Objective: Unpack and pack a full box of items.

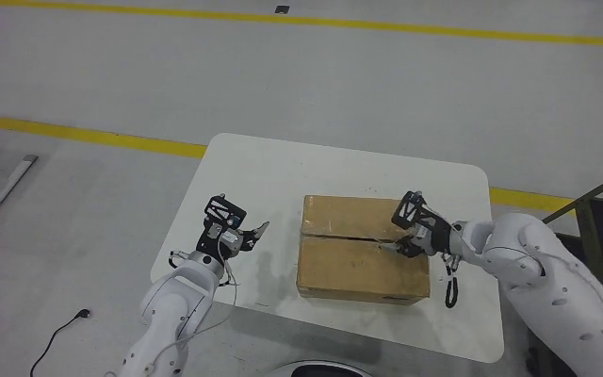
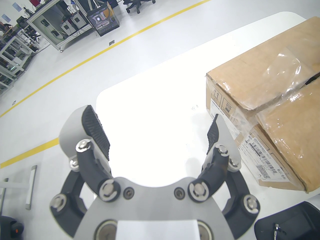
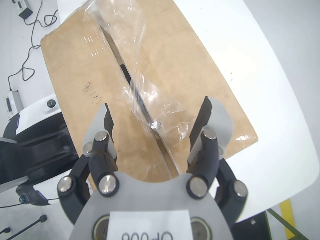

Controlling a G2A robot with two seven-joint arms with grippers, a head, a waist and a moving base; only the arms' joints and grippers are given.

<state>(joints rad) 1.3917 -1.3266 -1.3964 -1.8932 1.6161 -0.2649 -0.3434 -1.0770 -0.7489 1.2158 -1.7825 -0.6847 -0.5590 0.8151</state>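
Black ribbed pads line the fingers of the right gripper (image 3: 157, 103), which stand wide apart with nothing between them. This gripper sits over the right end of the cardboard box (image 3: 175, 58), with one finger on each side of the seam where the two top flaps meet. Whether the fingertips touch the cardboard cannot be told. Clear tape (image 3: 140, 81) runs along that seam, wrinkled and partly lifted from the flaps, and a narrow dark gap shows beneath it. A small handwritten mark (image 3: 91, 93) sits on one flap.

From above, the right gripper (image 1: 400, 240) reaches in from the right side of the table, over the box (image 1: 363, 250). The box lies closed near the middle of the white table (image 1: 254, 170), a little toward the robot's edge.

The left gripper (image 2: 152, 112) is also spread wide and holds nothing. It hangs over bare tabletop (image 2: 150, 101) to the left of the box (image 2: 275, 76), apart from it. From this side a white printed label (image 2: 262, 158) shows on the box's end wall, and the loose tape (image 2: 282, 76) folds down over the corner. In the top view the left gripper (image 1: 247, 231) sits near the table's left edge.

A yellow line (image 1: 94, 135) crosses the grey floor beyond the table.
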